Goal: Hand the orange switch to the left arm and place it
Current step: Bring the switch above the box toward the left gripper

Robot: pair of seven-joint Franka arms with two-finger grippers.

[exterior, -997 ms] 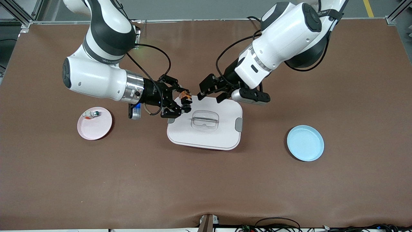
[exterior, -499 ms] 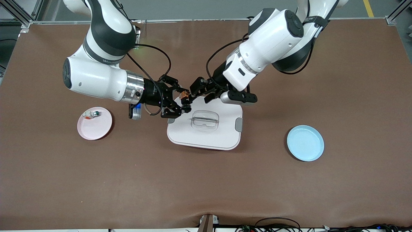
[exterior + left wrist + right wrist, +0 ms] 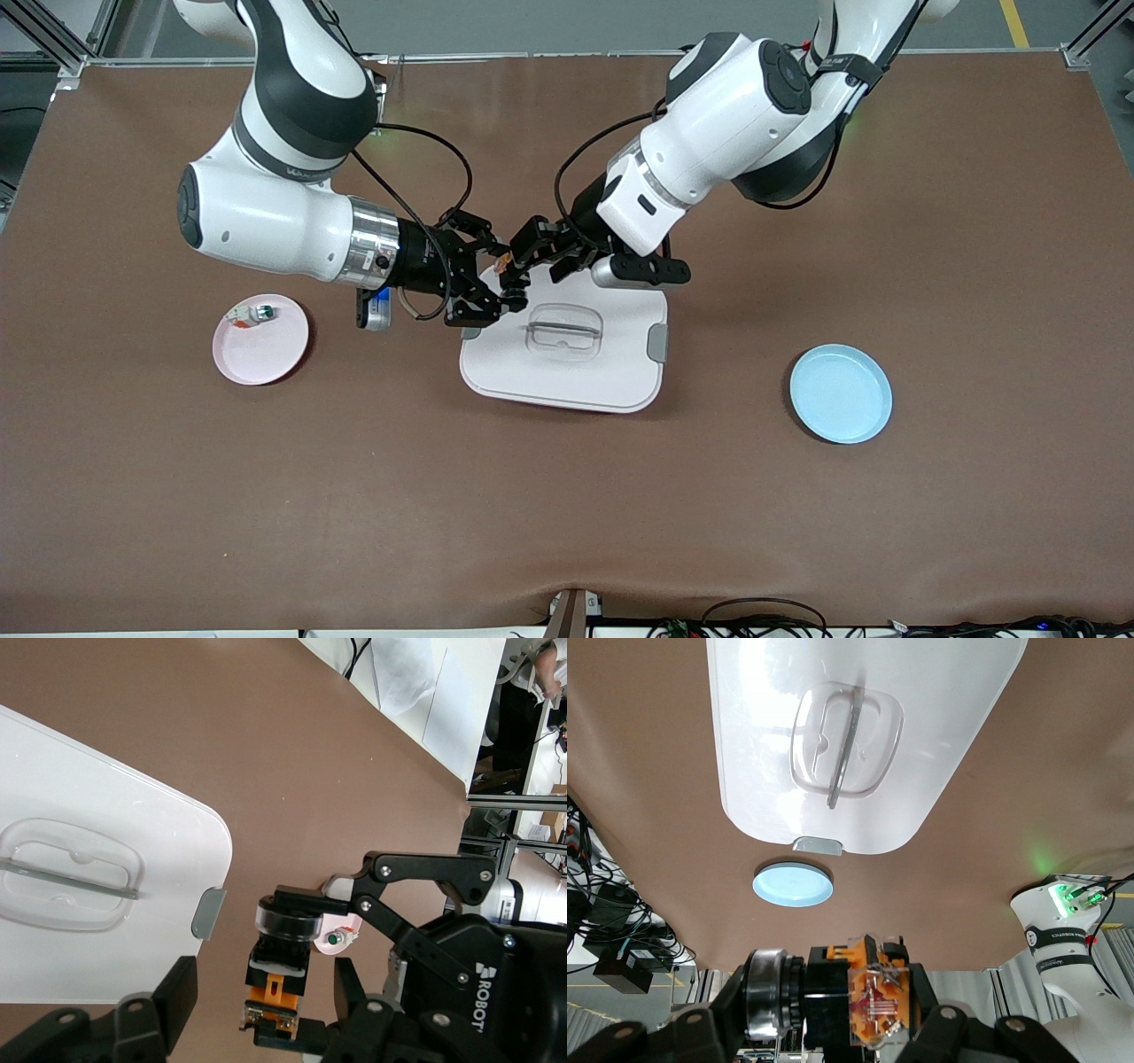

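The orange switch is held in the air over the edge of the white box toward the robots. My right gripper is shut on it; in the right wrist view the switch fills the gap between the right gripper's fingers. My left gripper is open, one finger on each side of the switch and not touching it. In the left wrist view the switch sits between the left gripper's spread fingers, against the table beside the box.
A pink plate with a small white-and-green part lies toward the right arm's end. A light-blue plate lies toward the left arm's end. The box's lid has grey latches and a clear handle.
My left arm has moved toward the right gripper, and its open fingers now stand on either side of the switch. The right gripper has held the switch nearly still.
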